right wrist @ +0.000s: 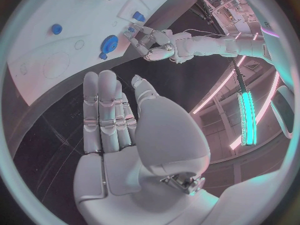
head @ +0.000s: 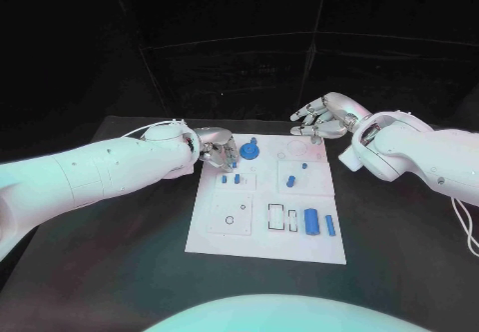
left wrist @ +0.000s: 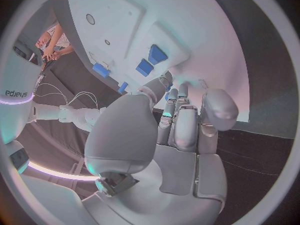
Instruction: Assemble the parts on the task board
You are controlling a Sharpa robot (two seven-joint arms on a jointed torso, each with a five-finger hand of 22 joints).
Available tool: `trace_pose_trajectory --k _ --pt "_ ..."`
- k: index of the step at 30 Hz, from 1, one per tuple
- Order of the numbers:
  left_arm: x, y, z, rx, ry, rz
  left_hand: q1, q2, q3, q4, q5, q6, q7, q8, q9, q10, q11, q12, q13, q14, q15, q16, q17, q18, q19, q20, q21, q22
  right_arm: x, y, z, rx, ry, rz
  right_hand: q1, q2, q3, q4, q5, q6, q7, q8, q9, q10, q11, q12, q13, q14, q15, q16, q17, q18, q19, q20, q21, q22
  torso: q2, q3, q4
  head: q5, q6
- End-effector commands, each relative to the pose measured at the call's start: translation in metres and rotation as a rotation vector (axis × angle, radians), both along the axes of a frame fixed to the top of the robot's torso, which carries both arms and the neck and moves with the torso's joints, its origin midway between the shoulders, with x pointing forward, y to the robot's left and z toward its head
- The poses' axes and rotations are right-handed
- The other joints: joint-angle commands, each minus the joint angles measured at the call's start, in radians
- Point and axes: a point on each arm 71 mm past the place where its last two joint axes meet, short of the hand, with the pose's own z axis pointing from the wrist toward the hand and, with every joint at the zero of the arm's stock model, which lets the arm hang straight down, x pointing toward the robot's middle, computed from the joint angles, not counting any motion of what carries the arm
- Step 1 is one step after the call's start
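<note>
Hovering at the task board (head: 214,242)'s ten o'clock corner — left hand (head: 214,149) pinching a small blue part (head: 232,163); right hand (head: 324,114) idling flat, fingers together, at one o'clock.

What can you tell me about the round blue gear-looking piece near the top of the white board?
The blue gear is a round, toothed disc, plastic by its look, with a small blue knob-like piece beside its far edge. It lies flat on the far part of the task board, left of a circular outline drawn there. The left hand is close beside it; whether the fingers touch it cannot be told. The right wrist view shows it too.
</note>
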Motion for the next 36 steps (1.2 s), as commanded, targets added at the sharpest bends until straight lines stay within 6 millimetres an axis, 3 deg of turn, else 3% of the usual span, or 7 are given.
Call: trace_pose_trajectory --k 1,5,9,12,17,26,36 --pt "0.001 0.003 0.004 -0.042 -0.020 0.023 -0.005 -0.008 -0.005 0.000 -0.002 -0.023 0.003 -0.009 -0.002 -0.015 0.002 -0.010 0.000 0.015 0.009 -0.002 -0.005 -0.009 -0.001 0.008 -0.006 -0.003 0.002 -0.004 0.000 -0.031 -0.004 -0.004 0.015 -0.004 0.007 0.002 -0.006 0.006 0.000 0.010 0.001 -0.007 0.003 -0.041 -0.039 0.017 0.000 0.008 0.020 0.005 0.015 -0.001 -0.004 0.000 -0.001 -0.0005 0.0009 -0.001 0.001" --pt "0.000 0.012 0.006 -0.074 -0.031 0.050 -0.006 -0.012 -0.018 0.000 -0.002 -0.070 0.010 -0.009 -0.003 -0.045 0.008 -0.027 -0.001 0.011 0.014 -0.008 -0.022 -0.006 -0.005 0.013 -0.023 -0.015 0.004 -0.010 -0.002 -0.094 -0.017 -0.006 0.054 -0.007 0.032 -0.019 -0.032 0.055 -0.006 0.028 0.006 -0.004 -0.002 -0.101 -0.094 0.042 -0.006 0.051 0.059 0.004 0.038 -0.006 0.019 0.022 -0.001 -0.0005 0.0009 -0.004 0.004" --pt "0.000 0.027 0.011 -0.169 -0.014 0.110 -0.002 -0.007 -0.031 0.002 -0.001 -0.091 0.016 -0.007 -0.002 -0.075 0.014 -0.036 -0.001 0.009 0.019 -0.007 -0.019 0.003 -0.017 0.018 -0.073 -0.053 0.003 -0.016 -0.003 -0.212 -0.056 0.016 0.088 -0.011 0.076 -0.042 -0.069 0.114 -0.014 0.033 0.005 0.017 -0.005 -0.170 -0.157 0.076 -0.012 0.163 0.159 -0.020 0.120 -0.014 0.139 0.171 -0.001 0.0003 0.0016 -0.018 0.014" --pt "-0.001 0.040 0.016 -0.315 0.020 0.171 0.004 0.008 -0.035 0.005 -0.001 -0.068 0.024 0.005 0.003 -0.092 0.023 -0.034 -0.001 0.003 0.026 -0.015 -0.031 0.018 -0.043 0.023 -0.164 -0.124 0.001 -0.020 -0.005 -0.324 -0.099 0.035 0.090 -0.023 0.115 -0.052 -0.080 0.140 -0.020 0.020 -0.002 0.039 -0.010 -0.225 -0.210 0.086 -0.013 0.248 0.231 -0.036 0.163 -0.017 0.221 0.273 -0.001 0.0009 0.0002 -0.035 0.026" --pt "-0.007 0.052 0.029 -0.677 0.072 0.233 -0.014 0.048 -0.034 0.036 0.000 -0.008 0.029 0.037 0.010 -0.008 0.016 0.031 0.016 -0.002 0.024 -0.016 -0.036 0.015 -0.042 0.026 -0.147 -0.108 -0.005 -0.029 -0.012 -0.442 -0.146 0.024 0.087 -0.028 0.155 -0.057 -0.107 0.157 -0.025 0.005 -0.004 0.051 -0.009 -0.267 -0.250 0.089 -0.014 0.313 0.284 -0.048 0.191 -0.016 0.282 0.351 0.001 -0.0021 -0.0007 -0.059 0.043" --pt "-0.020 0.050 0.039 -1.178 0.244 0.308 -0.020 0.053 -0.056 0.060 -0.001 -0.015 0.032 0.041 0.003 -0.034 0.021 0.063 0.012 -0.136 0.031 -0.165 -0.327 0.064 -0.170 0.033 -0.450 -0.331 -0.018 -0.026 -0.037 -0.538 -0.165 0.041 0.066 -0.052 0.182 -0.055 -0.128 0.138 -0.012 -0.026 -0.005 0.007 0.010 -0.318 -0.294 0.083 0.000 0.338 0.296 -0.051 0.191 -0.006 0.304 0.377 -0.001 -0.0001 -0.0011 -0.079 0.046" --pt "-0.032 0.046 0.041 -1.333 0.325 0.319 -0.012 0.059 -0.069 0.064 0.000 -0.012 0.032 0.048 0.003 -0.039 0.021 0.091 0.012 -0.205 0.033 -0.233 -0.454 0.065 -0.200 0.038 -0.488 -0.355 -0.025 -0.014 -0.052 -0.565 -0.156 0.103 0.064 -0.063 0.214 -0.063 -0.123 0.142 -0.009 -0.039 -0.003 -0.004 0.017 -0.342 -0.329 0.086 0.006 0.388 0.335 -0.056 0.203 0.002 0.335 0.418 0.001 0.0005 -0.0001 -0.080 0.047"
